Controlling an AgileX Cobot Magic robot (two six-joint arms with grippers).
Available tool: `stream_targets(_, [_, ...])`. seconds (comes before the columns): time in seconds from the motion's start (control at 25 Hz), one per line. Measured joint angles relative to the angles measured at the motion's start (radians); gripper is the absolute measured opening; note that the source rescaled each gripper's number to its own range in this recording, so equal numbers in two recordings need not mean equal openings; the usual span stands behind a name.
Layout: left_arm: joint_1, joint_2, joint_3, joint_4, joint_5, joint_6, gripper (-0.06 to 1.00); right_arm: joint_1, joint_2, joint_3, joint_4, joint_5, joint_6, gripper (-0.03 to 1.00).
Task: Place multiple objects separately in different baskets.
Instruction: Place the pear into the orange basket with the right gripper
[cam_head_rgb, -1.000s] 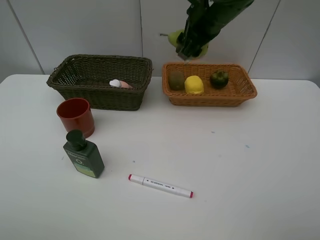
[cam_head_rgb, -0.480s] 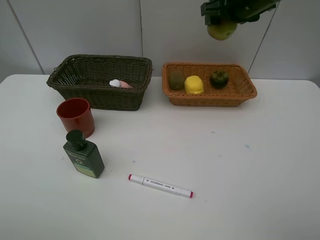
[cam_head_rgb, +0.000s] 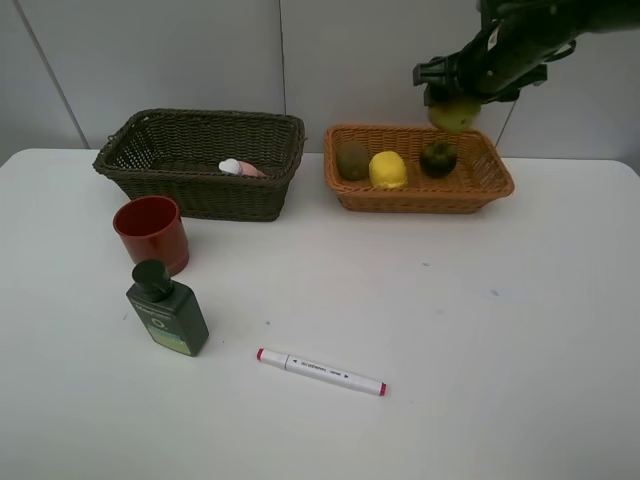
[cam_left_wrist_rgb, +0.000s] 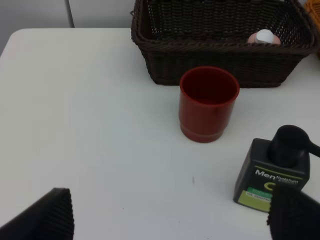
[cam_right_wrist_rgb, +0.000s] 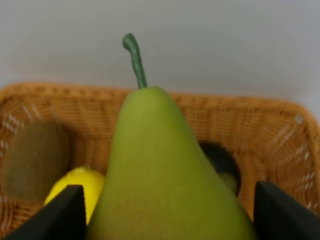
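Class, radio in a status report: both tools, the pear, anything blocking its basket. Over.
Right tool shut on pear, over orange basket. Left tool open, near red cup. Kiwi, lemon, dark fruit inside; room left.

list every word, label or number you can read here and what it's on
"Men": large white word on the label of the dark green bottle, left wrist view.
Smaller white words beside "Men", and the print on the label's light green strip: too blurred to read.
Dark print along the white marker: too small to read.
No other text shows.
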Motion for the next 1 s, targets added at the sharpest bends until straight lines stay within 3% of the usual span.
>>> stream_targets(1.0, [0.0,0.0,0.0,0.0,0.0,0.0,1.0,0.0,0.089,0.0,0.044,0.055,-0.025,0.67])
